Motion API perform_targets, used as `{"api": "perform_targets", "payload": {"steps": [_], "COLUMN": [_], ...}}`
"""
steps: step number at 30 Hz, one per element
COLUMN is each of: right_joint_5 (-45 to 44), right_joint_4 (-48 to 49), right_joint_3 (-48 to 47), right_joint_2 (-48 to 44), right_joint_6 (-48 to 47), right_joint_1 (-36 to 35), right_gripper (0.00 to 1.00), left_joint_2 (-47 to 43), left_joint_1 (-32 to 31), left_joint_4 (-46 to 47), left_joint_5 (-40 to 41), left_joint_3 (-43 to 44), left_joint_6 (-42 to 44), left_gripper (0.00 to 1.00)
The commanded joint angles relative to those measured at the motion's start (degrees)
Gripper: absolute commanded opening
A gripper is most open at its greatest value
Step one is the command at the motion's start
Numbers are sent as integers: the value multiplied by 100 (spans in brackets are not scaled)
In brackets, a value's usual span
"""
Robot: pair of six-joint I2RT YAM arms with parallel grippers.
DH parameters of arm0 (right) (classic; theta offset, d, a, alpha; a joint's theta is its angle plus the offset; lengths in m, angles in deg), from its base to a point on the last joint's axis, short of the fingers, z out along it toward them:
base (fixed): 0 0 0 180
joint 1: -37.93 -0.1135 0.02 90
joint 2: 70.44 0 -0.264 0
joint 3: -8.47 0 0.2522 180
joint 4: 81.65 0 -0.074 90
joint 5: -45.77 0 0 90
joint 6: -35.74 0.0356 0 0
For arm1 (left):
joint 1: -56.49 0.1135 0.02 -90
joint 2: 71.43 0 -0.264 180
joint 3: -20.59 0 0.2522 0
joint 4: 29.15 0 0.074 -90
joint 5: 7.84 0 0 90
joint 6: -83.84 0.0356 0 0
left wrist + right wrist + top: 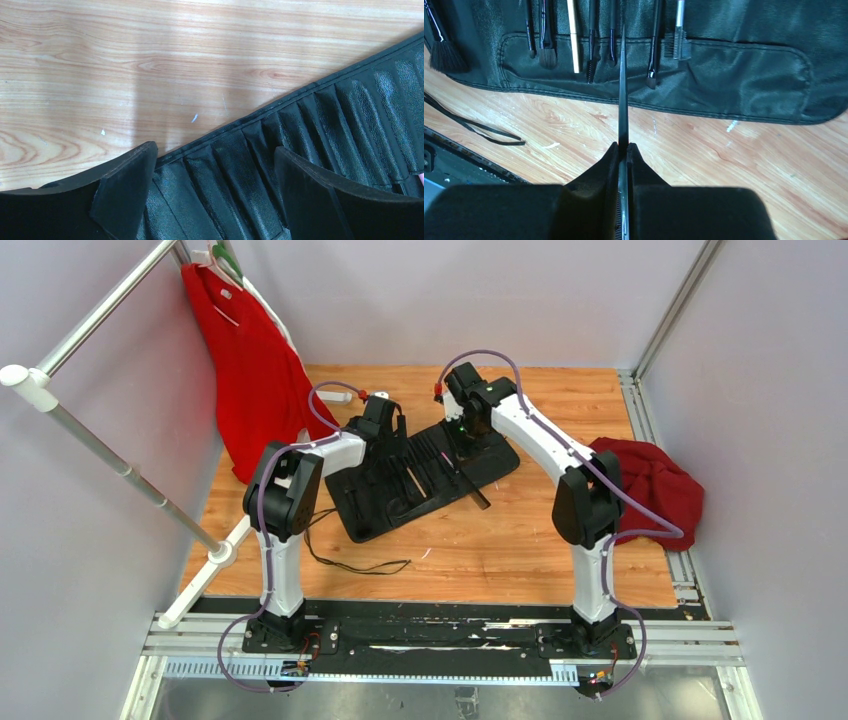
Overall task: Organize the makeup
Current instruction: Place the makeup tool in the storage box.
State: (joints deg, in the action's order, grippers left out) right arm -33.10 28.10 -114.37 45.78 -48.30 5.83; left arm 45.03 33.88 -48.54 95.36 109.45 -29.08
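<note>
- At the middle of the counter, a black roll-up case lies unrolled at a slant, with both arms reaching over it.
- In the right wrist view, the right claw is pinched tight on a thin black tool, with the stem clamped between both fingers.
- The tool points straight away from the claw. Its tapered tip lies over the case's pocket edge, though I cannot tell whether it touches the fabric.
- The rest of the makeup sits along the case in a row. A fluffy brush is at the far left, then several slim dark brushes and a cream-handled tool, and a comb-like tool is at the right.
- The left claw is spread wide and grips nothing. Its fingers hang over the case's ribbed slots near the stitched edge.
- A black cord trails on the wood near the case's left end.
- A red cloth is heaped at the counter's right edge, and a red shirt hangs from the rail at the left.
</note>
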Motion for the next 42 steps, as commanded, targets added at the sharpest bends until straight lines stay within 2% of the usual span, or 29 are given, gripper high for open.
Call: {"api": "perform_targets", "payload": {"steps": [1, 20, 42], "right_joint_5": [397, 506, 477], "right_joint_4": [-225, -175, -186], "right_joint_3": [-267, -728, -1104], "right_joint_2": [315, 1251, 1791], "right_joint_6": [-121, -114, -42], "right_joint_1": [58, 54, 54], "right_gripper": [1, 1, 1], "left_joint_2": [298, 302, 297], "left_joint_1": [23, 22, 28], "left_joint_4": [-422, -422, -419], "left_joint_5": [-451, -460, -458], "left_joint_3": [-292, -285, -299], "left_joint_6": [-169, -169, -163], "left_gripper": [92, 92, 92]}}
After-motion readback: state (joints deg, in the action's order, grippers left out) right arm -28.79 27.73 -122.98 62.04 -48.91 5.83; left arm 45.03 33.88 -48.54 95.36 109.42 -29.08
